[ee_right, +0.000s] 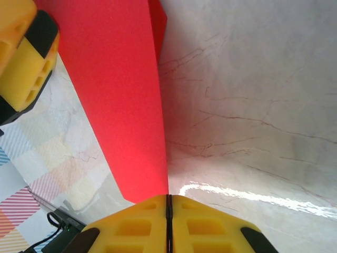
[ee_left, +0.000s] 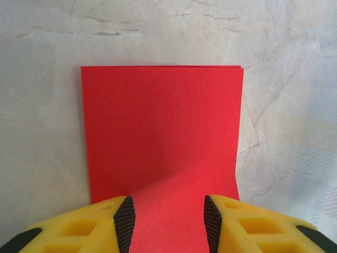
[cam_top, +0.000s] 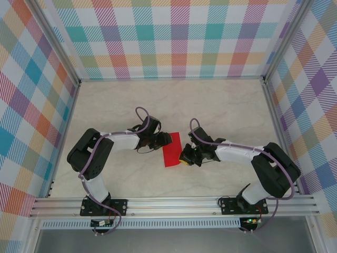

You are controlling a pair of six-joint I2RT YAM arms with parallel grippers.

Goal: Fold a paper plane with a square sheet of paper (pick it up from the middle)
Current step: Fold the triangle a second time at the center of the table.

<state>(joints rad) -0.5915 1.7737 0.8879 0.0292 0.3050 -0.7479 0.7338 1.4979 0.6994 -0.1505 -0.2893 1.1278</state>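
One red sheet of paper (cam_top: 172, 150), folded double into a rectangle, lies on the desk (cam_top: 221, 105) between two tools.
Plain and unmarked, it sits mid-desk. The left tool (ee_left: 168, 216) stands partly open, its fingers over the paper's face, clamping nothing. The right tool (ee_right: 169, 203) is closed tight, pinching the paper's raised edge in its seam.

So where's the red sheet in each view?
Top external: red sheet centre frame, between the two grippers.
Left wrist: mid-frame, running down between the left gripper's parted fingers.
Right wrist: slanted strip upper left, its tip at the right gripper's shut fingertips.
Shared landmark: the left gripper's yellow finger, top left in the right wrist view.
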